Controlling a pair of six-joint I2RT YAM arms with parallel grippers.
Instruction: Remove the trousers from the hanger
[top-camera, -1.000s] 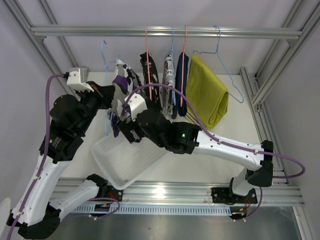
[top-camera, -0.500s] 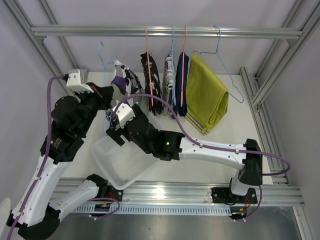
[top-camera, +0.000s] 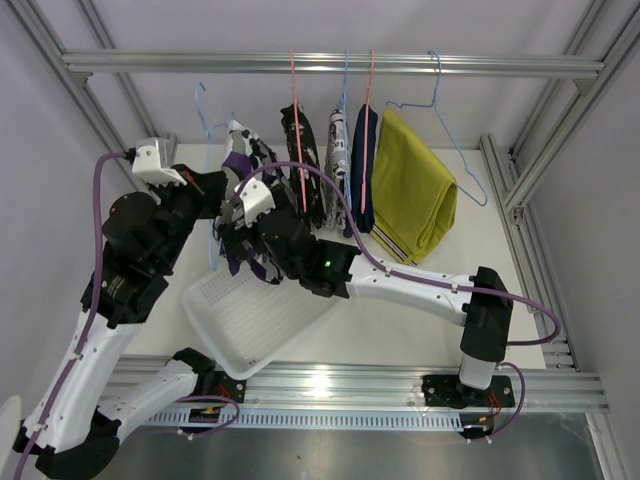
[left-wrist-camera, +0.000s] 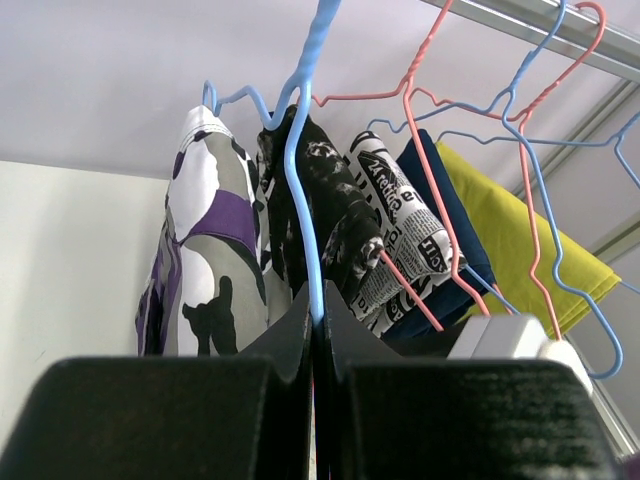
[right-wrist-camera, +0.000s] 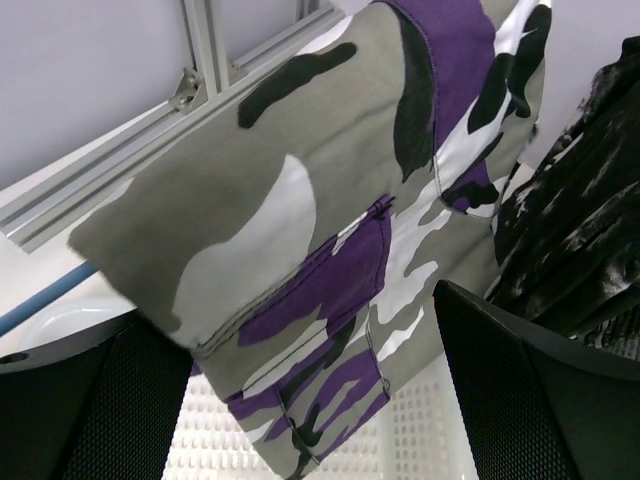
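Observation:
The purple-grey-white camouflage trousers (top-camera: 246, 158) hang over a light blue hanger (top-camera: 204, 108) at the left end of the row. My left gripper (top-camera: 215, 192) is shut on that hanger's wire (left-wrist-camera: 316, 290), just left of the cloth. My right gripper (top-camera: 235, 240) stands wide open with the lower end of the camouflage trousers (right-wrist-camera: 330, 230) between its fingers (right-wrist-camera: 540, 390), the pads apart from the cloth. Further right hang the splotched black-and-white trousers (left-wrist-camera: 322, 200), the printed white pair (left-wrist-camera: 400, 240), the navy pair (top-camera: 364, 165) and the mustard yellow pair (top-camera: 415, 185).
A white perforated basket (top-camera: 250, 320) lies tilted on the table under the right gripper. The hangers hook over an aluminium rail (top-camera: 480, 66). Frame posts (top-camera: 520, 170) stand at the right and back left.
My right gripper dipped back toward the basket, then rose and moved in around the bottom of the camouflage trousers. The left gripper has kept its grip on the blue hanger.

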